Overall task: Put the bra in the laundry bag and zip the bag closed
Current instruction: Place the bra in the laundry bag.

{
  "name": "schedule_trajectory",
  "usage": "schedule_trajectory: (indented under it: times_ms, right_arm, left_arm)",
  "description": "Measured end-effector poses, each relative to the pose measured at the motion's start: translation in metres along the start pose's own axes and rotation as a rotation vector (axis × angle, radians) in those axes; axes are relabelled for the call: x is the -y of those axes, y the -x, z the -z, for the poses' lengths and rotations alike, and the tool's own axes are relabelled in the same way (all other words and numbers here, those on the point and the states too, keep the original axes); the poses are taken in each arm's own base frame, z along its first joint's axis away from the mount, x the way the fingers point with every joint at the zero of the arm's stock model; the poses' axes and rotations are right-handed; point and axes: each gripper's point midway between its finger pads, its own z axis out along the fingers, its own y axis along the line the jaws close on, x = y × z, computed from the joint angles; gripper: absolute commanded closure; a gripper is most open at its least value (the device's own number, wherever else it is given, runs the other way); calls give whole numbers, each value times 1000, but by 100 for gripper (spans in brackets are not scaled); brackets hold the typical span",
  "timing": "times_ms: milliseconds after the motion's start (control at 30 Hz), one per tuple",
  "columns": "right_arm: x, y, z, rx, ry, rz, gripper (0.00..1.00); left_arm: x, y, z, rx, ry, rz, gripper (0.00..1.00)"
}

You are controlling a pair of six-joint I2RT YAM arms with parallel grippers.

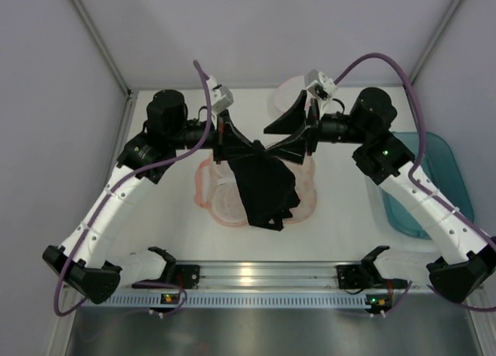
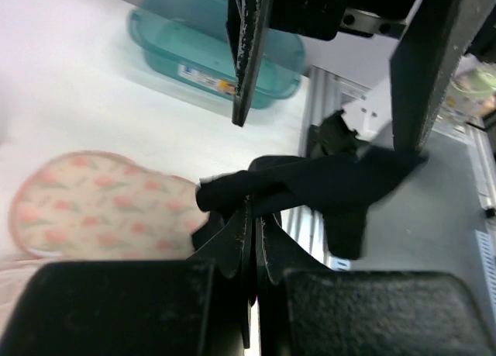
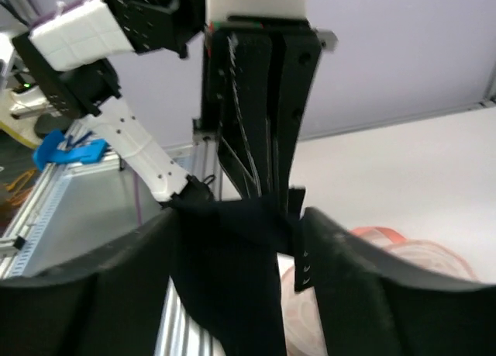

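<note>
White table top, enclosure walls on left, far and right sides.

Laundry bag flat at table centre, directly under both wrists. Near-right part hidden by hanging fabric. Cannot tell whether its zip mouth lies open.

Bra lifted off the table, limp, draping down over the bag's right half. One bunched end up at the grippers.

Left gripper: jaws pressed together, pinching the bunched fabric. Right gripper: jaws spread, one finger either side of the same fold, one pad seemingly brushing the cloth, no clamp.

Judged step: garment carried by the left arm alone, ready for lowering into the bag.

To do it well:
- Back the right fingers straight out to the right before any descent, to avoid dragging a strap along.
- Lower the left wrist slowly over bag centre so that the tail piles inside the pink trim rather than across it.
- Check for straps over the zip edge before closing.

Edges and room:
- Teal tub at right, well apart from the bag, under the right forearm; withdrawal path above its rim.
- White pouch at far centre, apart from the bag.
- Aluminium rail along the near edge, near the fabric's lowest corner.
- Bare table left of the bag: best room for the free arm.
</note>
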Motion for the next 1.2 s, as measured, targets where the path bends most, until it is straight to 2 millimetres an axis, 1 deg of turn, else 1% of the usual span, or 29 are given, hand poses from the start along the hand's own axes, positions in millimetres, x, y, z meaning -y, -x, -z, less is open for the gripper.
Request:
schedule_trajectory:
  times_ms: [67,133,233,333,433,467,533,600,733,833,933,1067,1133,1167,1200]
  right_arm:
    - [10,4,2,18,-30,-31,1]
    - [28,11,10,47,-89,-69,1]
    - [55,20,24,87,-181,-112,1]
    - [78,26,40,120,-260,-153,1]
    - [97,28,56,138,-319,-172,1]
    - [100,28,59,141,-331,-172,0]
    - [104,29,64,145,-347,-167,1]
    - [107,30,66,145,-356,-159,1]
    - [109,28,67,137,-355,-150,1]
    - [112,22,70,128,-363,-148,1]
    - [116,14,72,115,-373,-163,1]
    - [118,8,72,105,-374,-172,1]
    - [117,8,72,103,-372,-172,1]
    - [117,8,72,103,-371,-169,1]
    - [117,8,72,102,-369,-167,1]
  left_arm:
    - [-13,13,3,12,64,-26,100]
    - [-29,28,11,33,135,-51,100]
    - [-59,58,30,80,261,-102,100]
    - [-95,88,51,119,378,-156,100]
    - [-132,109,68,137,459,-210,100]
    - [-145,112,71,139,479,-226,100]
    - [-167,114,76,141,507,-253,100]
    - [-187,115,77,136,517,-283,100]
    - [-223,124,70,129,514,-351,100]
    - [-243,127,66,123,509,-398,100]
    - [-259,124,63,113,503,-435,100]
    - [-267,117,63,97,484,-472,100]
    - [-269,105,62,81,470,-479,100]
    - [-269,95,61,70,460,-478,100]
    - [-269,80,60,50,449,-464,100]
